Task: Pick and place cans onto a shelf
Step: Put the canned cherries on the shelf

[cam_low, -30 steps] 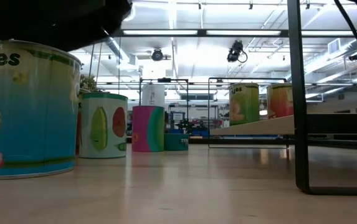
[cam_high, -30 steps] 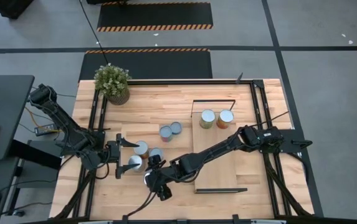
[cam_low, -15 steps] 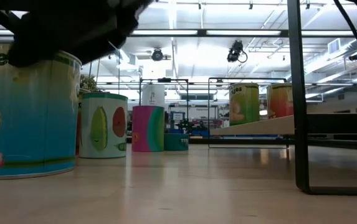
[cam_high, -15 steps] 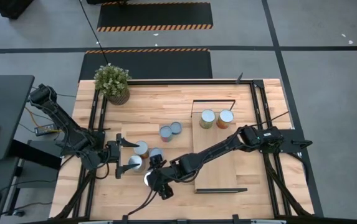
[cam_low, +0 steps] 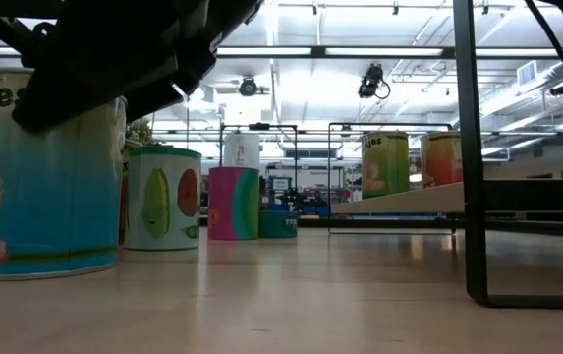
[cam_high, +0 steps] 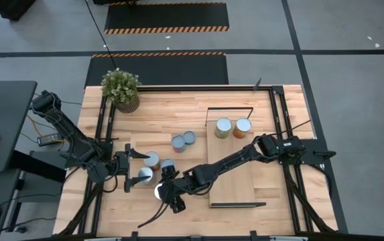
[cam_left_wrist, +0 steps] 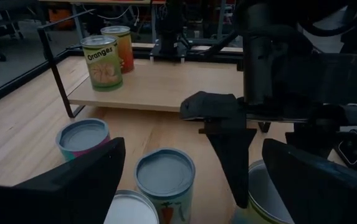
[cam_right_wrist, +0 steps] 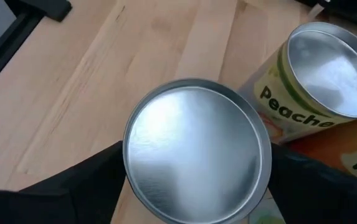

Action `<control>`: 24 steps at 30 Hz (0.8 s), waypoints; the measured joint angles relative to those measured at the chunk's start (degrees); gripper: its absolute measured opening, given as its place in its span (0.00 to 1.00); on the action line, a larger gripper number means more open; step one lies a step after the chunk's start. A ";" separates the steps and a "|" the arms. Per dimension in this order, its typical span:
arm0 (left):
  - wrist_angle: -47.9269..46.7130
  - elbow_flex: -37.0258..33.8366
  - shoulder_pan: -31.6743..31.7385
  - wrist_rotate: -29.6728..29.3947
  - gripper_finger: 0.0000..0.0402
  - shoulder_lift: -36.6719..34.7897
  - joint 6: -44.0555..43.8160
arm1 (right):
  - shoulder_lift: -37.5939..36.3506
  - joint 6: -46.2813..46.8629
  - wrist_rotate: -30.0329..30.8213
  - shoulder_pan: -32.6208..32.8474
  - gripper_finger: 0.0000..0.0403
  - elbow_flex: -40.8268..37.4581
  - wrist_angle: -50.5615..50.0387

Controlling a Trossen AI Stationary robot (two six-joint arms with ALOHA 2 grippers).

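Note:
Near the table's front stands a blue can [cam_low: 45, 187] with a shiny silver top [cam_right_wrist: 197, 158]. My right gripper [cam_right_wrist: 197, 186] is lowered over it, open, one finger at each side of the can [cam_high: 158, 192]. Just left of it my left gripper [cam_high: 137, 167] waits open and level, a little above the table. Several more cans [cam_high: 153, 161] [cam_high: 167, 165] [cam_high: 183, 140] stand on their bases mid-table. Two cans [cam_high: 223, 127] [cam_high: 243, 126] stand on the far end of the light-wood shelf [cam_high: 232, 177]. My right gripper comes at the can slanting down from the table's right, and its fingers [cam_right_wrist: 94, 183] stand close against the can's two opposite sides, just below the rim. I cannot tell whether they touch it. The can stands upright on the table.
A peaches can [cam_right_wrist: 324, 68] stands right beside the blue one. A potted plant [cam_high: 120, 88] sits at the far left corner. Black frame rails [cam_high: 279, 120] run along the table's sides, and a shelf leg [cam_low: 470, 157] stands at the right in the low view.
My right gripper has sunk a little over the blue can near the table's front, so that its dark fingers now reach down past the can's top in the low view. The can has stayed upright in its place.

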 joint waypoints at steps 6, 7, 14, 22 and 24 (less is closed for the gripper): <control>-0.04 0.00 0.00 -0.01 0.96 0.00 -0.20 | -0.13 -0.68 -0.51 0.00 0.82 0.49 -0.82; -0.09 0.00 0.01 0.00 0.96 0.00 -0.19 | -0.24 -1.17 -0.32 -0.02 0.82 0.87 -1.56; -0.15 0.00 0.00 0.01 0.96 0.00 -0.20 | -3.92 1.32 3.83 -0.47 0.82 5.94 -14.23; -0.17 0.00 0.00 -0.01 0.96 0.00 -0.22 | -9.96 11.19 11.46 -0.20 0.82 9.50 -33.96; -0.15 0.00 0.00 -0.01 0.96 0.00 -0.34 | -11.23 13.90 12.97 -0.22 0.82 9.53 -38.09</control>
